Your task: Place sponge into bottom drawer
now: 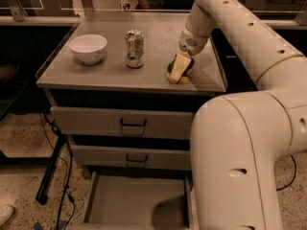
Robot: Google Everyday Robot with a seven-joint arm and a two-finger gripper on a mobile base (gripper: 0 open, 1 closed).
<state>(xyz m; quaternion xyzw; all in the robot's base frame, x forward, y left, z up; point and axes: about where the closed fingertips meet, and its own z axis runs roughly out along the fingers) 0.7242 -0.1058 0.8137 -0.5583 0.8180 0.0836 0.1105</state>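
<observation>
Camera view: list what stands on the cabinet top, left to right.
White bowl → can → sponge. The hand is at the sponge's upper end, overlapping it, so it gets no separate place in the order.

White bowl [88, 48] left of can [135, 48] on cabinet top [115, 75]; 2 upper drawers [91, 121] shut, blk handles [133, 124].
</observation>
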